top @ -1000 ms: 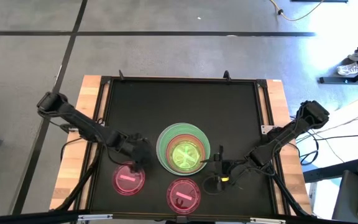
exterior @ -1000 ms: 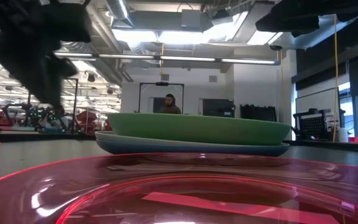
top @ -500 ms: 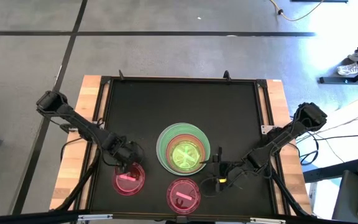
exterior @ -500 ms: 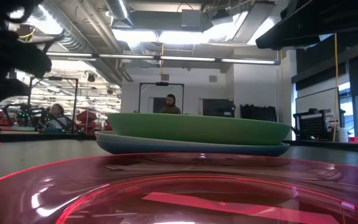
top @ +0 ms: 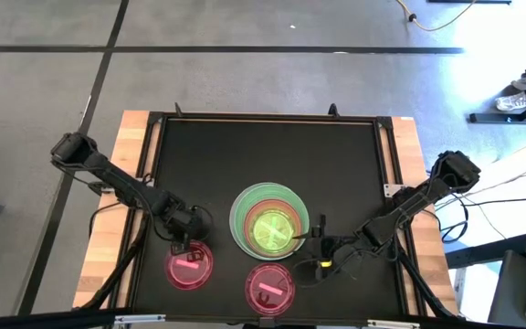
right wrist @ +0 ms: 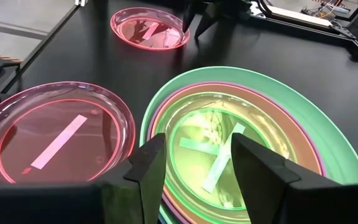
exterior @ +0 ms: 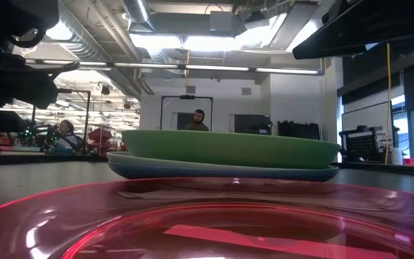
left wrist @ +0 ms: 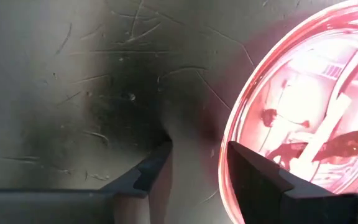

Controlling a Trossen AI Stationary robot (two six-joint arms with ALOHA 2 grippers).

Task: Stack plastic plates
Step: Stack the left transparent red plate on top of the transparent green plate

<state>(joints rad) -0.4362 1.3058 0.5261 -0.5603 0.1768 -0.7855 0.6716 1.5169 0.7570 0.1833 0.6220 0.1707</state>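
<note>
Two pink plates [top: 189, 264] lie loose beside one stack [top: 268, 217]; both grippers [top: 183, 239] [top: 310, 245] gape.

A stack of plates [top: 268, 219] was set at the table's [top: 245, 155] middle front. Two single plates lay nearer the front edge: one [top: 190, 265] to its left, the other [top: 270, 285] just before it.

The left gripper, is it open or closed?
Open. The left gripper has a gap between its fingers, which straddle the rim of a pink plate.
</note>
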